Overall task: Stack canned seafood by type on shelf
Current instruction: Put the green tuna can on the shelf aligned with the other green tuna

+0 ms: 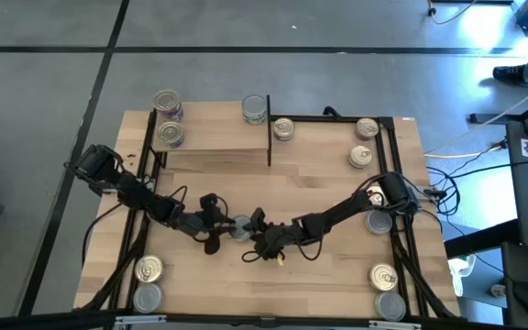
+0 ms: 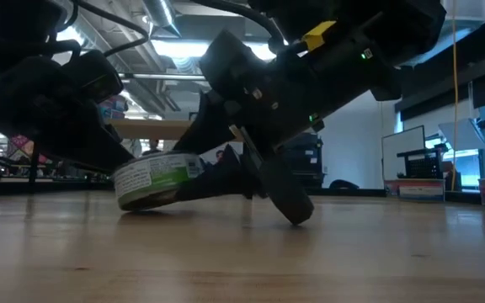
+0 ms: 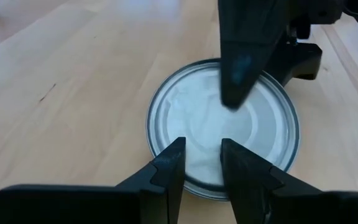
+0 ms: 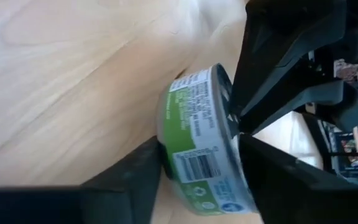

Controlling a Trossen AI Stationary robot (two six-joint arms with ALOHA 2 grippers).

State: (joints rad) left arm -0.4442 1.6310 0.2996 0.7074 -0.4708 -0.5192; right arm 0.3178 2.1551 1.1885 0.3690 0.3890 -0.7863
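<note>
The right pincer [image 1: 248,229] is closing on a green-labelled tin [image 2: 151,181] at lower centre of the table [image 1: 337,174]; the left pincer [image 1: 230,229], its fingers nearly together, touches its silver top.

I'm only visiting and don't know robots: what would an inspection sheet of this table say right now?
Surface: light-wood table.
Job's things: shelf at the far left holds tins; one green-labelled tin tilted mid-table; other tins sit at the corners.
Clutter: nothing seen.
Grippers: left gripper and right gripper both at that tin; right fingers straddle its top and bottom.
Cables: cables on the floor beside the table's right edge.
Surroundings: grey floor; room with desks behind.
</note>
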